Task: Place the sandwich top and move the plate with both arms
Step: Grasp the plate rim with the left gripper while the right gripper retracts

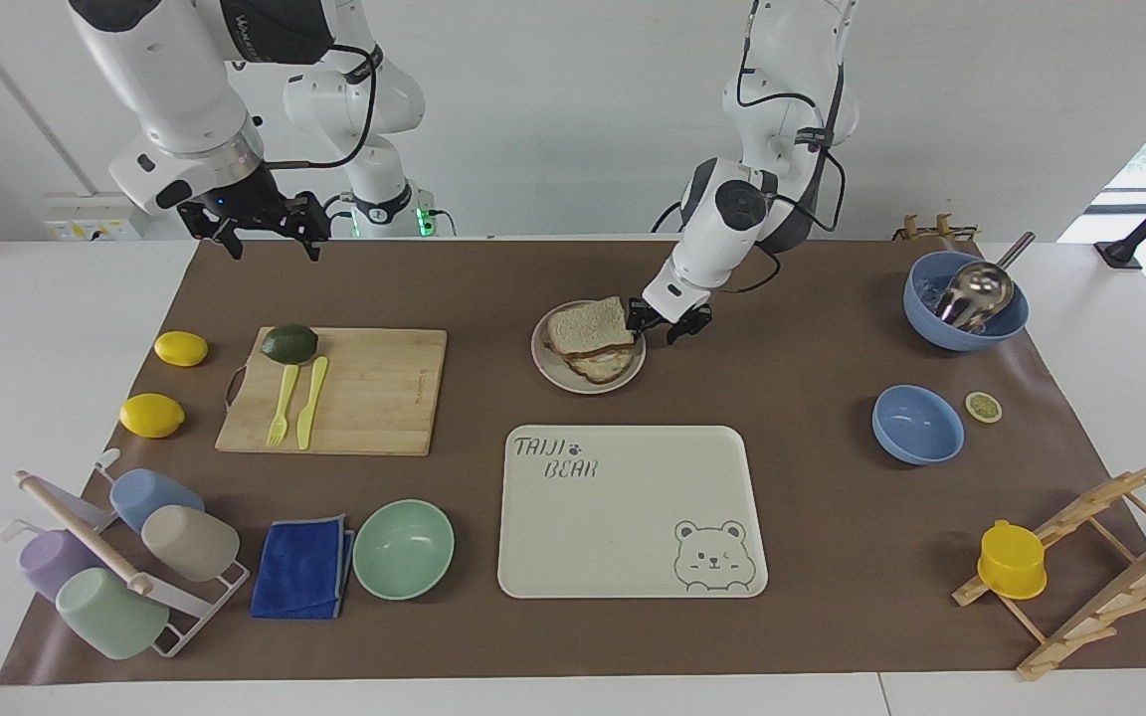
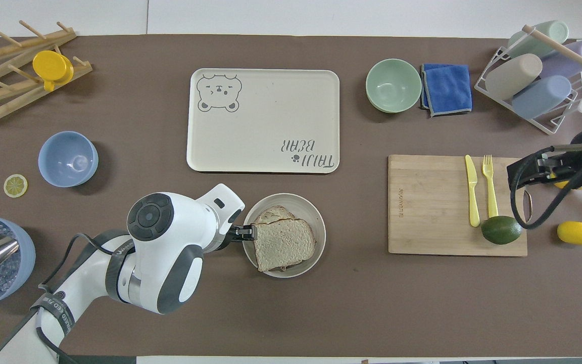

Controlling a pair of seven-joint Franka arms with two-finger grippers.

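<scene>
Sandwich top lies on the stacked sandwich on the plate, mid-worktop, nearer the robots' edge than the bear-printed tray. Left end effector sits at the plate's rim on the side toward the left arm's end; whether it pinches rim or bread corner, cannot tell. Right end effector, fingers spread, hangs high over the worktop by the cutting board, at the right arm's end, well apart from the plate. Judgement: the plate's free side faces the right arm, which must still close in.
</scene>
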